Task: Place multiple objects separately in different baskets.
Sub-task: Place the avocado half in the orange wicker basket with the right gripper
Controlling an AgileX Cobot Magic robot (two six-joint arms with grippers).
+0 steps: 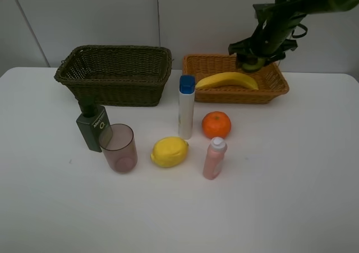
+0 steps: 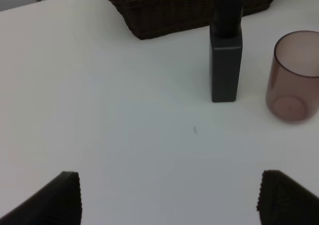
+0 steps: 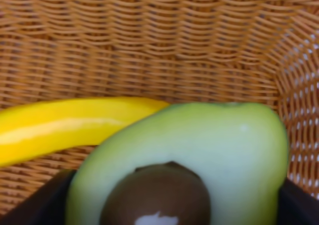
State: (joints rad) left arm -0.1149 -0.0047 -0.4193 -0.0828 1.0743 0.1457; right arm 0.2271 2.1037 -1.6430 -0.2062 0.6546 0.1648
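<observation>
My right gripper [image 1: 253, 61] is shut on the halved avocado [image 3: 209, 140], pit side showing, and holds it over the orange-tan basket [image 1: 280, 88] beside the yellow banana [image 1: 227, 80] that lies in it. In the right wrist view the banana [image 3: 65, 127] lies on the basket's weave [image 3: 149, 45]. On the table stand the dark green pump bottle [image 1: 92, 127], pinkish tumbler [image 1: 119, 148], lemon [image 1: 169, 151], orange [image 1: 216, 124], white blue-capped bottle [image 1: 186, 107] and pink bottle [image 1: 215, 158]. My left gripper [image 2: 169, 190] is open over bare table, short of the pump bottle [image 2: 227, 60] and tumbler [image 2: 294, 75].
The dark brown wicker basket [image 1: 115, 73] stands at the back left with nothing showing inside it, and its wall [image 2: 184, 5] rises just behind the pump bottle. A white wall closes the back of the table.
</observation>
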